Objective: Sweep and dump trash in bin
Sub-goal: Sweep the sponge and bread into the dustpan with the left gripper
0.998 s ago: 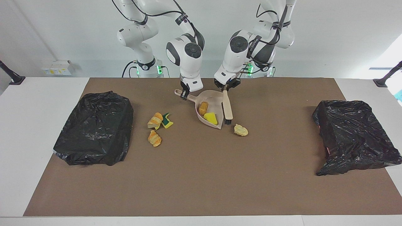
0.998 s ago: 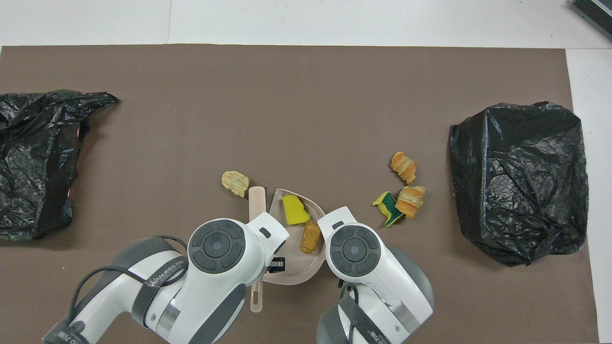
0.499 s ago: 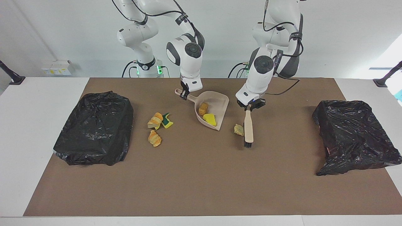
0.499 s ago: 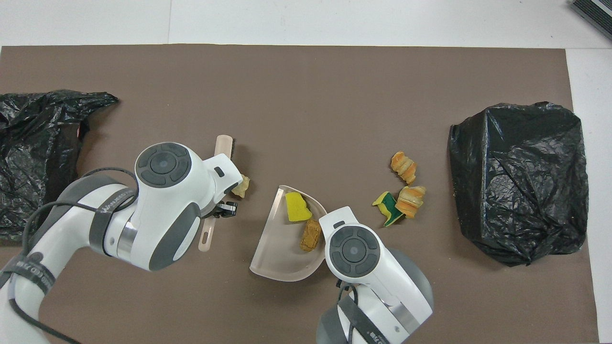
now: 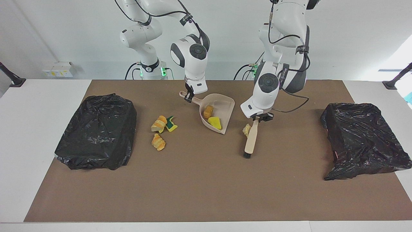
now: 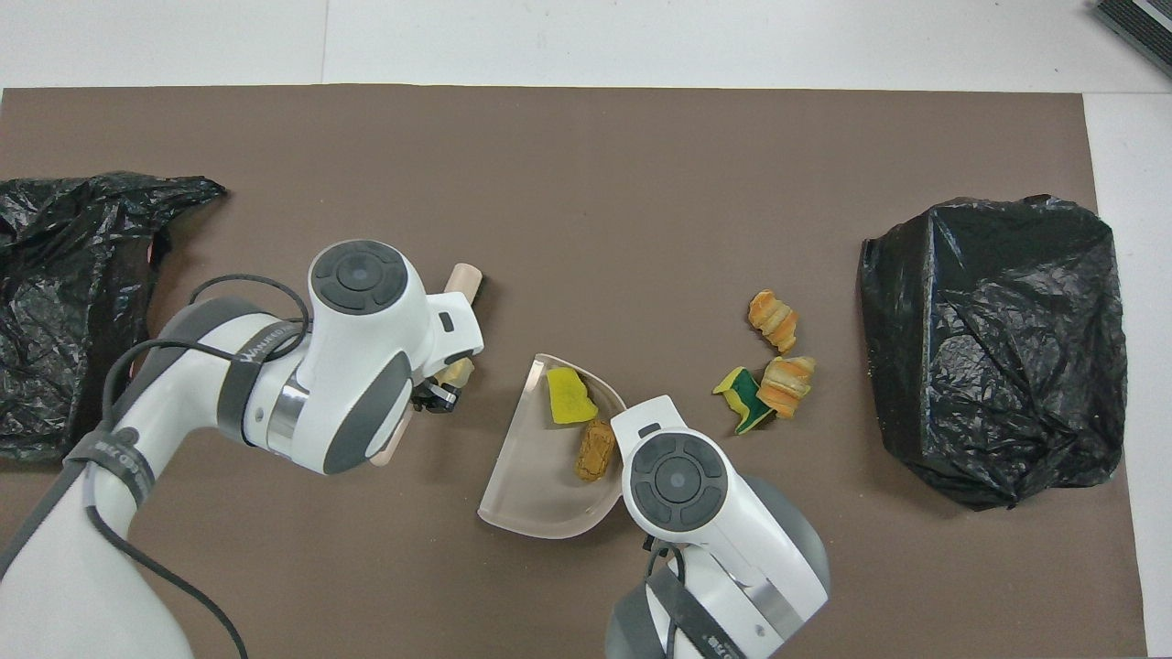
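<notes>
Across the bench in the facing view, I have the right gripper [image 5: 189, 95] closed on the handle of the beige dustpan [image 5: 216, 111], its open mouth resting on the brown mat [image 5: 206, 190] and turned toward the left arm's end, so scraps can be pushed straight in. Two pieces of trash already lie in the pan: a tan chunk [image 5: 208, 111] and a yellow sponge piece [image 5: 214, 122]. My left gripper [image 5: 260, 116] is clamped on the handle of the brush [image 5: 250, 140], bristles down at the mat. A pale yellow scrap [image 5: 246, 130] sits just beside the brush handle, between brush and pan, which I judge is the next piece to sweep. Three more scraps [image 5: 162, 129] lie between the pan and the black bag [image 5: 96, 130] at the right arm's end; another black bag [image 5: 363, 138] lies at the left arm's end.

From overhead, both grippers are mostly hidden under the wrists, so the grips read only from the facing view. This view does show part of the pan's outline, and that the pale scrap [image 6: 455, 371] is half covered by the left wrist.
</notes>
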Motion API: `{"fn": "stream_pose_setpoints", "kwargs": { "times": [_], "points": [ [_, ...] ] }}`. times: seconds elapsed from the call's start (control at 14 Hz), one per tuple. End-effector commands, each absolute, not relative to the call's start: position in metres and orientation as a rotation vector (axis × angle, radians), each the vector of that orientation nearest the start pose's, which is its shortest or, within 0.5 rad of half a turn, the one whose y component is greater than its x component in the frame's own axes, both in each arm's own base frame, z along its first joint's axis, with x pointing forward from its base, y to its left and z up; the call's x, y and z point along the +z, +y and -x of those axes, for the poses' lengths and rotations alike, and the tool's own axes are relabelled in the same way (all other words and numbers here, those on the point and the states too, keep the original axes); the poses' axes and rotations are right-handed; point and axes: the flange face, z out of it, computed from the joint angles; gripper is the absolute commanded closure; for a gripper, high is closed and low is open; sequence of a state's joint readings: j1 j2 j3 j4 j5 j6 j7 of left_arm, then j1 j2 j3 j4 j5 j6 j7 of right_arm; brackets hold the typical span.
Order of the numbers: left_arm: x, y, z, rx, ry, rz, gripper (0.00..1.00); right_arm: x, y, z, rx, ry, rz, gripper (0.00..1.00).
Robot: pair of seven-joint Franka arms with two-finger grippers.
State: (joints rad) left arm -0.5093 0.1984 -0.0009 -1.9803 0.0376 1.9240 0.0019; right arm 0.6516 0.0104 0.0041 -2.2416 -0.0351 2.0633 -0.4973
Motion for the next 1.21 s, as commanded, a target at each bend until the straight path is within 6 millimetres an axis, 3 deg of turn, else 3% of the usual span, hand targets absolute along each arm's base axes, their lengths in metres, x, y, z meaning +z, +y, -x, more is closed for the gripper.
{"fn": "stream_pose_setpoints", "kwargs": {
  "times": [0.0,0.14,0.21,0.36,0.57,0.71,0.93,1.14],
  "points": [
    [0.357,-0.317,-0.427,0.444,0.94,2.887,1.0,0.352,0.306,-0.4,0.293,-1.744,2.679,1.0],
    [0.359,-0.335,-0.393,0.521,0.911,2.952,1.0,0.351,0.306,-0.4,0.295,-1.744,2.679,1.0],
    [0.36,-0.337,-0.392,0.518,0.874,2.959,1.0,0.352,0.306,-0.4,0.293,-1.744,2.679,1.0],
    [0.361,-0.32,-0.407,0.519,0.807,2.992,1.0,0.352,0.306,-0.401,0.293,-1.742,2.68,1.0],
    [0.366,-0.279,-0.435,0.557,0.644,3.059,1.0,0.351,0.306,-0.4,0.295,-1.744,2.679,1.0],
    [0.386,-0.252,-0.451,0.587,0.55,3.097,1.0,0.352,0.306,-0.4,0.293,-1.744,2.679,1.0],
    [0.395,-0.235,-0.455,0.627,0.464,3.101,1.0,0.354,0.306,-0.4,0.291,-1.744,2.679,1.0],
    [0.393,-0.243,-0.439,0.636,0.084,3.068,1.0,0.388,0.296,-0.404,0.301,-1.723,2.692,1.0]
  ]
}}
